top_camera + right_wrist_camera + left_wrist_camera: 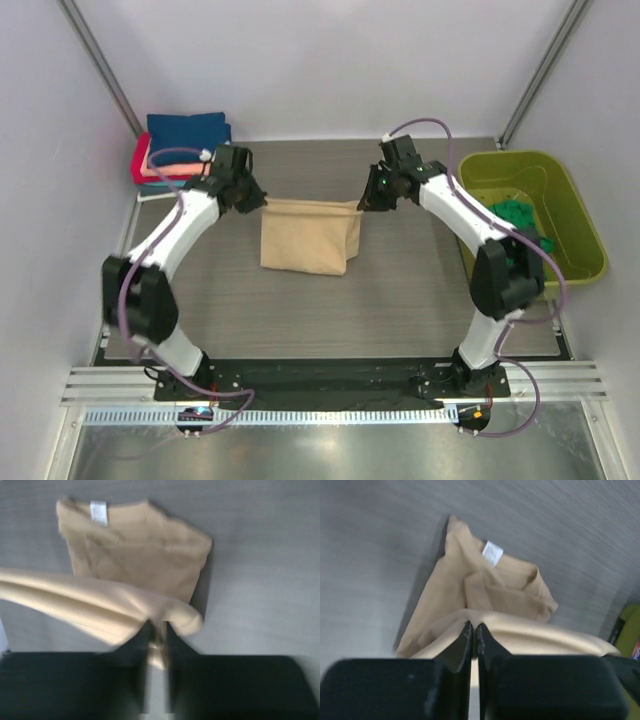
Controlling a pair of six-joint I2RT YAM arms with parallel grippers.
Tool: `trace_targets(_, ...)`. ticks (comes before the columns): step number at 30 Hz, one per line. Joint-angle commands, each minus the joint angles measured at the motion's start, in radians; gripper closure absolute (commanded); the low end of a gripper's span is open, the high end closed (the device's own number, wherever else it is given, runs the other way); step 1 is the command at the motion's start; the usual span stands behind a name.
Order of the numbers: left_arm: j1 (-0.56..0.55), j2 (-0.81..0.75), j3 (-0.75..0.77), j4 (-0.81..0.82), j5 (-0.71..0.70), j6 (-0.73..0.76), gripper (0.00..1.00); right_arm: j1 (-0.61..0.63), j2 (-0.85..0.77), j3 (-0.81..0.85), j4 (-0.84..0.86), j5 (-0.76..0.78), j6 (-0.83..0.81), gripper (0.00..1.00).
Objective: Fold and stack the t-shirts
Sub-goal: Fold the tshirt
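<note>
The left gripper (472, 630) is pinched tight on one top corner of the tan beige cotton t-shirt (310, 240). Behind it, in the far left corner, sits a stack of folded tees (185, 140), blue over red. The shirt hangs between the arms at mid-table, its lower part lying on the grey wood-grain table (300, 320). The right gripper (157, 630) nips the opposite corner, jaws nearly together on cloth. The fabric looks light, limp and prone to sag, so paired corner holds seem best. Rightmost, the lime-green plastic tub (520, 157) holds a crumpled emerald green tee (518, 215).
</note>
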Motion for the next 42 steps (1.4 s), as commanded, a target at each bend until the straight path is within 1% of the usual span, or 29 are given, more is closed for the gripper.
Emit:
trace_targets(1, 0.08, 0.251, 0.207, 0.008, 0.08, 0.099, 0.92, -0.052, 0.176, 0.188, -0.025, 0.052, -0.047, 0.64)
trace_targets(2, 0.087, 0.335, 0.361, -0.029, 0.091, 0.116, 0.65, -0.056, 0.225, 0.242, -0.026, 0.041, -0.061, 0.46)
trace_targets(3, 0.092, 0.464, 0.42, -0.055, 0.123, 0.126, 0.51, -0.061, 0.323, 0.341, -0.036, 0.039, -0.076, 0.2)
trace_targets(4, 0.1, 0.529, 0.491, -0.089, 0.167, 0.133, 0.43, -0.066, 0.36, 0.388, -0.08, 0.065, -0.084, 0.13)
trace_targets(5, 0.1, 0.575, 0.543, -0.113, 0.191, 0.142, 0.37, -0.076, 0.391, 0.426, -0.108, 0.067, -0.096, 0.11)
trace_targets(6, 0.1, 0.616, 0.603, -0.132, 0.205, 0.161, 0.36, -0.078, 0.394, 0.428, -0.112, 0.07, -0.098, 0.09)
trace_targets(7, 0.098, 0.614, 0.596, -0.125, 0.208, 0.166, 0.35, -0.078, 0.376, 0.406, -0.096, 0.076, -0.099, 0.09)
trace_targets(8, 0.098, 0.597, 0.573, -0.103, 0.211, 0.169, 0.32, -0.076, 0.35, 0.364, -0.071, 0.075, -0.092, 0.09)
trace_targets(9, 0.098, 0.571, 0.486, -0.077, 0.199, 0.164, 0.32, -0.078, 0.323, 0.271, -0.042, 0.07, -0.089, 0.08)
trace_targets(11, 0.098, 0.493, 0.403, -0.005, 0.197, 0.156, 0.29, -0.078, 0.244, 0.188, 0.01, 0.072, -0.075, 0.08)
trace_targets(12, 0.098, 0.47, 0.369, 0.007, 0.191, 0.152, 0.28, -0.078, 0.218, 0.105, 0.027, 0.064, -0.058, 0.08)
trace_targets(15, 0.098, 0.39, 0.245, 0.01, 0.159, 0.135, 0.28, -0.069, 0.128, -0.056, 0.101, 0.021, -0.008, 0.09)
trace_targets(16, 0.098, 0.367, 0.17, 0.012, 0.134, 0.12, 0.28, -0.064, 0.109, -0.087, 0.119, 0.015, 0.005, 0.09)
trace_targets(19, 0.098, 0.28, 0.042, 0.043, 0.108, 0.092, 0.3, -0.023, 0.031, -0.2, 0.142, 0.023, 0.04, 0.09)
trace_targets(20, 0.098, 0.235, -0.051, 0.064, 0.11, 0.074, 0.31, -0.009, -0.006, -0.229, 0.151, 0.024, 0.048, 0.09)
trace_targets(21, 0.097, 0.214, -0.1, 0.092, 0.116, 0.07, 0.31, 0.008, -0.027, -0.278, 0.161, 0.033, 0.052, 0.09)
trace_targets(22, 0.097, 0.197, -0.143, 0.148, 0.125, 0.064, 0.31, 0.032, -0.044, -0.3, 0.171, 0.039, 0.062, 0.09)
trace_targets(23, 0.097, 0.166, -0.233, 0.177, 0.149, 0.055, 0.32, 0.043, -0.076, -0.335, 0.174, 0.046, 0.065, 0.09)
trace_targets(26, 0.095, 0.146, -0.361, 0.259, 0.175, 0.029, 0.34, 0.049, -0.113, -0.382, 0.187, 0.043, 0.065, 0.09)
trace_targets(31, 0.036, 0.135, -0.501, 0.423, 0.2, -0.023, 0.37, 0.042, -0.202, -0.443, 0.179, 0.075, 0.049, 0.09)
trace_targets(33, 0.008, 0.146, -0.538, 0.48, 0.206, -0.064, 0.4, 0.036, -0.236, -0.455, 0.161, 0.128, 0.046, 0.09)
trace_targets(34, -0.032, 0.152, -0.549, 0.497, 0.208, -0.084, 0.43, 0.033, -0.274, -0.46, 0.138, 0.153, 0.045, 0.09)
trace_targets(35, -0.059, 0.15, -0.558, 0.51, 0.205, -0.103, 0.44, 0.025, -0.297, -0.463, 0.124, 0.218, 0.043, 0.09)
trace_targets(36, -0.131, 0.147, -0.573, 0.536, 0.199, -0.159, 0.46, 0.019, -0.319, -0.472, 0.098, 0.239, 0.043, 0.09)
trace_targets(38, -0.222, 0.134, -0.576, 0.544, 0.163, -0.245, 0.49, -0.009, -0.398, -0.484, 0.081, 0.291, 0.048, 0.09)
trace_targets(39, -0.327, 0.132, -0.579, 0.582, 0.156, -0.29, 0.49, -0.023, -0.424, -0.5, 0.064, 0.305, 0.051, 0.08)
trace_targets(40, -0.386, 0.141, -0.563, 0.625, 0.145, -0.383, 0.49, -0.033, -0.482, -0.509, 0.059, 0.317, 0.056, 0.08)
trace_targets(41, -0.443, 0.155, -0.537, 0.658, 0.148, -0.414, 0.49, -0.043, -0.507, -0.514, 0.052, 0.331, 0.057, 0.08)
trace_targets(42, -0.543, 0.175, -0.503, 0.714, 0.159, -0.431, 0.48, -0.062, -0.535, -0.52, 0.037, 0.358, 0.065, 0.07)
